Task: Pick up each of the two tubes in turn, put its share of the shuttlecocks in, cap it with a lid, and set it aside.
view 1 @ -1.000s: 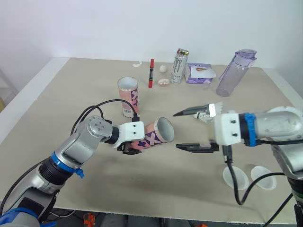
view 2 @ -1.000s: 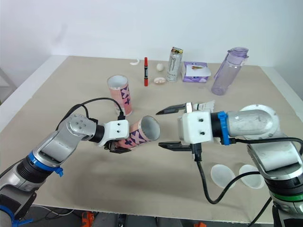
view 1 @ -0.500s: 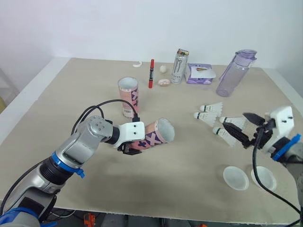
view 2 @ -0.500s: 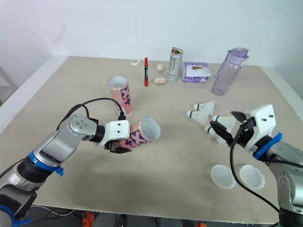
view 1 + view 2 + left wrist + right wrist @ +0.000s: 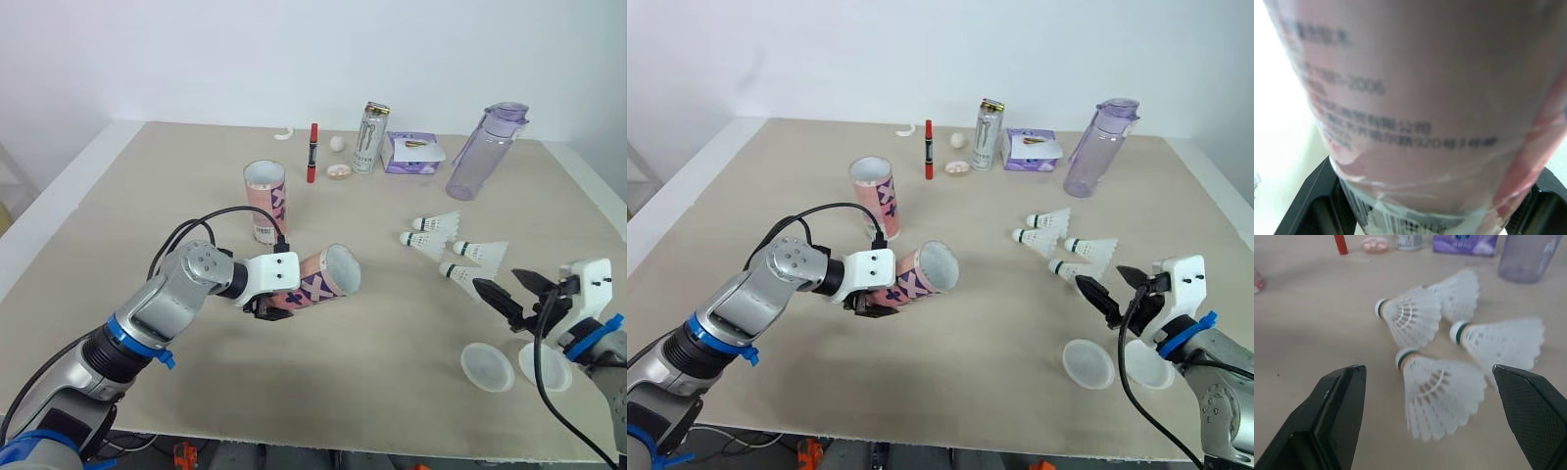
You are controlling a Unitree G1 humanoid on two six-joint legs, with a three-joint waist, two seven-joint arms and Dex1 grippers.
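My left gripper (image 5: 277, 305) is shut on a pink patterned tube (image 5: 315, 277), held tilted above the table with its open mouth facing right; the same tube (image 5: 1425, 98) sits between the black fingers (image 5: 1317, 205) in the left wrist view. A second pink tube (image 5: 265, 201) stands upright behind it. Several white shuttlecocks (image 5: 464, 278) lie on the table at the right. My right gripper (image 5: 514, 294) hangs open just in front of them, holding nothing, and the nearest shuttlecock (image 5: 1440, 396) lies just ahead of its fingertips (image 5: 1332, 416). Two white lids (image 5: 487, 367) rest near the front right.
Along the back stand a drink can (image 5: 371, 136), a purple bottle (image 5: 487, 149), a purple box (image 5: 411, 152) and a red pen (image 5: 313, 150), with small pale bits beside them. The table's front edge runs just below the lids (image 5: 1087, 363).
My right gripper, open throughout, has swung from the held tube's mouth out to the right and down to the front of the shuttlecocks. The left arm and tube have stayed put.
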